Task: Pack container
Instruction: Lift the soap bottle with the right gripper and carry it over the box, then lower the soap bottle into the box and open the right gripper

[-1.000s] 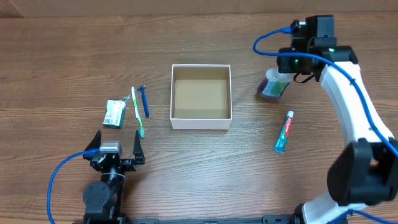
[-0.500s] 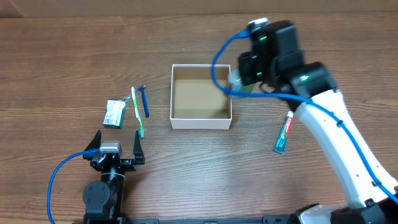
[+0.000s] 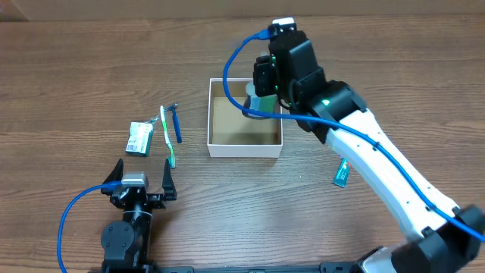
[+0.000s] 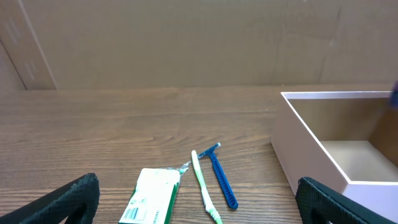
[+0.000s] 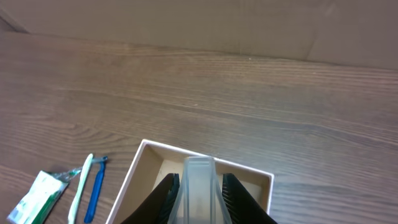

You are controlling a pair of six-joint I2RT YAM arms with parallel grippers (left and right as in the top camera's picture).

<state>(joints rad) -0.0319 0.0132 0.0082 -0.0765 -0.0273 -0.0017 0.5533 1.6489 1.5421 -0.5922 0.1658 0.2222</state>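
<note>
"Holding anything, is the right gripper (image 5: 199, 202)?"

"Yes. Its jaws pinch a small pale bottle (image 5: 199, 176) over the far right corner of the container (image 3: 244, 149)."

"Where does the container sit?"

"Near the middle of the wooden table (image 3: 76, 76). A blue razor (image 3: 176, 123), a toothbrush (image 3: 167, 140) and a green-white packet (image 3: 139, 139) lie to its left. A toothpaste tube (image 3: 340, 174) lies to its right, partly under the arm."

"And the left gripper (image 3: 142, 174)?"

"Its jaws are spread wide at the near edge, holding nothing."

Robot lab bench: wood-grain table (image 3: 76, 61), cardboard backdrop (image 4: 186, 37), cabled arm (image 3: 371, 152).
</note>
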